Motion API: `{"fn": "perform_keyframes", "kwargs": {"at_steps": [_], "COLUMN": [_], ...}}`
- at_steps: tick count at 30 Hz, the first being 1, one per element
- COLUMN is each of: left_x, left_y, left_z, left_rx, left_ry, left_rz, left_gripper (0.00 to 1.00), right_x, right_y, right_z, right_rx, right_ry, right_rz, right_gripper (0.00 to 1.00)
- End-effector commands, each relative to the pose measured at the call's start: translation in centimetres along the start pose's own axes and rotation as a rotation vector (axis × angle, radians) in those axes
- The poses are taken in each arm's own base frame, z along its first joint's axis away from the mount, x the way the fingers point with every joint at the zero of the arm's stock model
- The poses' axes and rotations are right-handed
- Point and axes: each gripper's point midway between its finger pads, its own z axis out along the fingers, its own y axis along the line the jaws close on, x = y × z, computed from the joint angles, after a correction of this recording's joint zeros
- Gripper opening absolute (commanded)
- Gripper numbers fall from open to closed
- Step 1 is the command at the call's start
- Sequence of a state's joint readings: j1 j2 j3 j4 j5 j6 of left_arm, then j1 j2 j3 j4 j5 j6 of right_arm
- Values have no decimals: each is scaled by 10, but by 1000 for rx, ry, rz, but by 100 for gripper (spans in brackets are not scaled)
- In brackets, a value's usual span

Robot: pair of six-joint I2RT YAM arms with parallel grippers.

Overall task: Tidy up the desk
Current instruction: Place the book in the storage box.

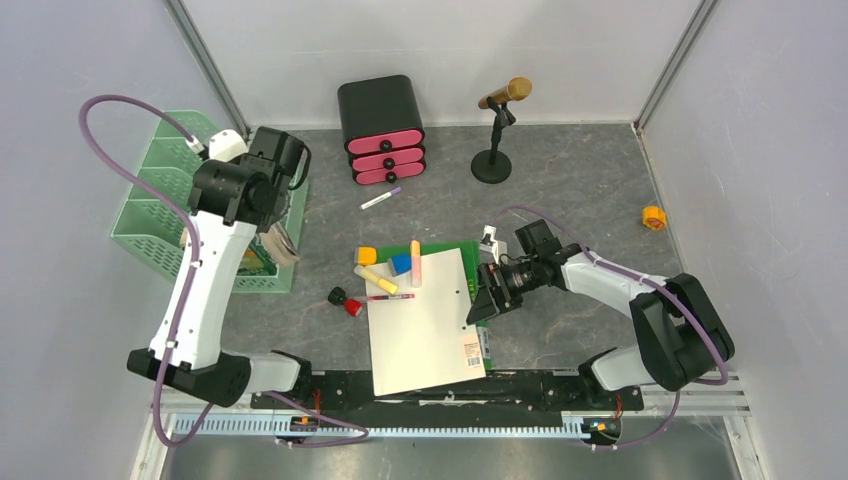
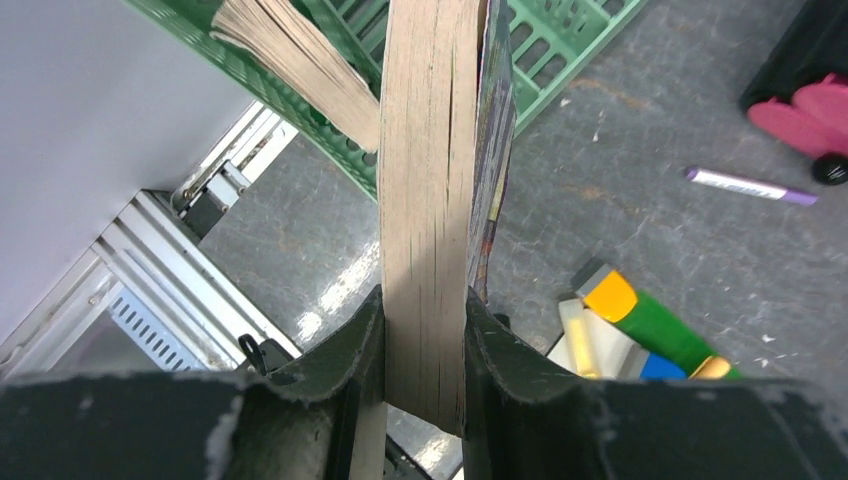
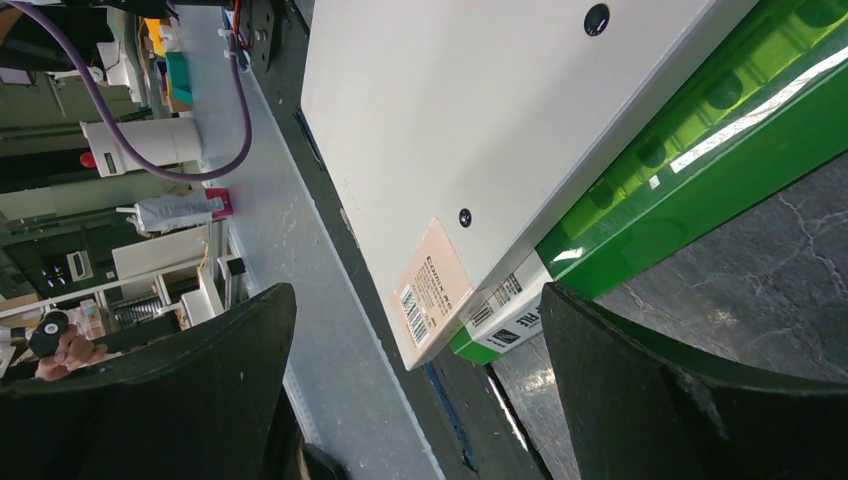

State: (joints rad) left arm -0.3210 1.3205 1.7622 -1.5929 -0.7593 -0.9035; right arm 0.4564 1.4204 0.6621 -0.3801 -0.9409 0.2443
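Marbled dark-grey desk [image 1: 580, 190]; left gripper [image 2: 425, 330] clamps a book [image 2: 430, 150], right gripper [image 3: 415, 300] gapes wide.

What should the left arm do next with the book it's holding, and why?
Probably ease the book into the mint-green tray: the left end effector grips it by its page edge just beside the tray, where another book already leans, so a small push should file it.
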Motion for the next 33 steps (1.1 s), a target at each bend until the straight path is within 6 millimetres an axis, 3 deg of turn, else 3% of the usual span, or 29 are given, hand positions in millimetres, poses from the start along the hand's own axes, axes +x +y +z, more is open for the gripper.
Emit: {"fn": "perform_keyframes", "kwargs": {"at_steps": [1,9,12,18,22,28,33], "left_x": [-33,-52,-52,-17,9,25,30], "left_y": [22,28,30,33,49,75,85], "left_z": [-17,-23,-26,-27,-30,-35,-29], "left_rx": [-36,-55,-45,35,83,105,66], "left_ry": [-129,-207,-205,-79,-26,-44,-57], "left_rz": [-88,-243,-217,-102,-20,-71,-99], "left_gripper": [2,2,2,2,2,2,2], "right_x": [-14,-16,-18,-17,-16,-15,-19], "right_y": [8,11,11,9,9,9,11], "right_z": [-2,-3,-3,-2,-2,0,-1], "right_rx": [-15,-19,-18,-20,-24,-30,-31], "right_ry": [-28,-35,-39,-36,-35,-34,-40], "right_rz": [-69,-79,-87,-83,-79,-73,-79], "right_gripper": [98,98,98,98,98,98,98]}}
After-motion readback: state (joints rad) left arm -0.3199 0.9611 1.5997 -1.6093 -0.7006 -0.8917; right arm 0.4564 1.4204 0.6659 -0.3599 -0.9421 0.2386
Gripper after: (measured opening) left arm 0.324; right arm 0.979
